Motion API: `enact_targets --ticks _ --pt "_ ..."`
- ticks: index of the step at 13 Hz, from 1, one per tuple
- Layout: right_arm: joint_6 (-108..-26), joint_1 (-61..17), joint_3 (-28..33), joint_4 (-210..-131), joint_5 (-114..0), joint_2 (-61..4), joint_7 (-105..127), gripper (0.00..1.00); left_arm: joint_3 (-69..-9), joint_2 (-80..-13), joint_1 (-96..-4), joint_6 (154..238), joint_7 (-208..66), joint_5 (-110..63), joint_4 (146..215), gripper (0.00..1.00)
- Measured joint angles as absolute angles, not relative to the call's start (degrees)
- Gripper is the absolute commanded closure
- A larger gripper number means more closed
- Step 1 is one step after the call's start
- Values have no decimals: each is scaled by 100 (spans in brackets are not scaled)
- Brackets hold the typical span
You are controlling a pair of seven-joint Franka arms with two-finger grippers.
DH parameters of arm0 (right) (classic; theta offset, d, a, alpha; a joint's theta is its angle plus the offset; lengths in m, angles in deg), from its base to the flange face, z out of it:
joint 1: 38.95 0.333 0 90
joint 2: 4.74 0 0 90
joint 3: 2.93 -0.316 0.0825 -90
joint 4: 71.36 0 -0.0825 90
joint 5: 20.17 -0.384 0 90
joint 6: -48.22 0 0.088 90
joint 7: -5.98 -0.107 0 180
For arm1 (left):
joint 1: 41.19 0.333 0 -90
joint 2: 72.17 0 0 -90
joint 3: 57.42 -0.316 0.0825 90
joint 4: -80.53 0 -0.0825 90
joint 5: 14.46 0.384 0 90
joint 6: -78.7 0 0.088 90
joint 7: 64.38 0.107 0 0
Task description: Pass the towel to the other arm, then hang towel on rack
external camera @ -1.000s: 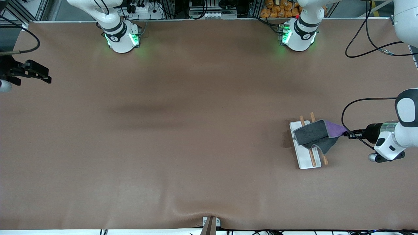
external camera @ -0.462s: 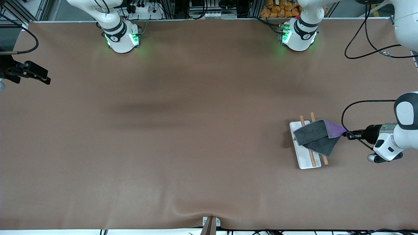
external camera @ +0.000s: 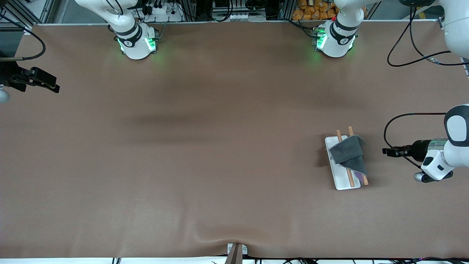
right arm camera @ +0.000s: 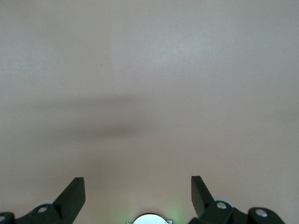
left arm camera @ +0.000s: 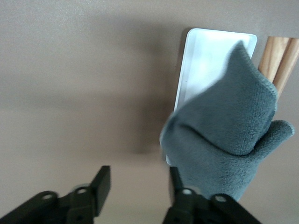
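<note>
1. The towel (external camera: 348, 154) hangs grey side up over the rack's (external camera: 340, 176) two wooden rails (external camera: 350, 179), its long axis running 11 to 5 o'clock.
2. The left hand (external camera: 384, 151), fingers spread and empty, hovers at the towel's 3 o'clock.
3. The right hand (external camera: 55, 87), spread, waits over the surface (external camera: 220, 146) at its own end.

Brown table (external camera: 220, 146), cloth-like cover, slightly rippled at the edge nearest the front camera. Directly on it: the two arm bases along the farthest edge, right arm's base (external camera: 136, 44) and left arm's base (external camera: 335, 42), both lit green. Toward the left arm's end sits a white rack base (external camera: 339, 176), flat on the table, carrying two wooden rails (external camera: 350, 178). Black cable (external camera: 399, 58) trails onto the table near that end's farthest corner.
</note>
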State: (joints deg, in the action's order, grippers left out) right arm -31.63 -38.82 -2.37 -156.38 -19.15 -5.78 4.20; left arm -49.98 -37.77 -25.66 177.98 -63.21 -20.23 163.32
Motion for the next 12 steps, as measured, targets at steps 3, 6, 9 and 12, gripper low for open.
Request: enact_targets --ticks 3,6,9,12 --pt "-3205 -3883 -229 -15638 -1946 -590 418 0 -4947 -3909 -2567 17799 -6321 -2023 16235 0" --pt "-3248 -3884 -228 -15637 -1955 -591 414 0 -4909 -4402 -2591 17792 -6284 -1884 16164 0" --pt "-3256 -3926 -219 -15637 -2032 -591 396 0 -4874 -4932 -2594 17780 -5700 -1506 16158 0" --pt "-3264 -4140 -213 -15635 -2400 -591 401 0 -4792 -5344 -2594 17777 -5457 -1497 16151 0"
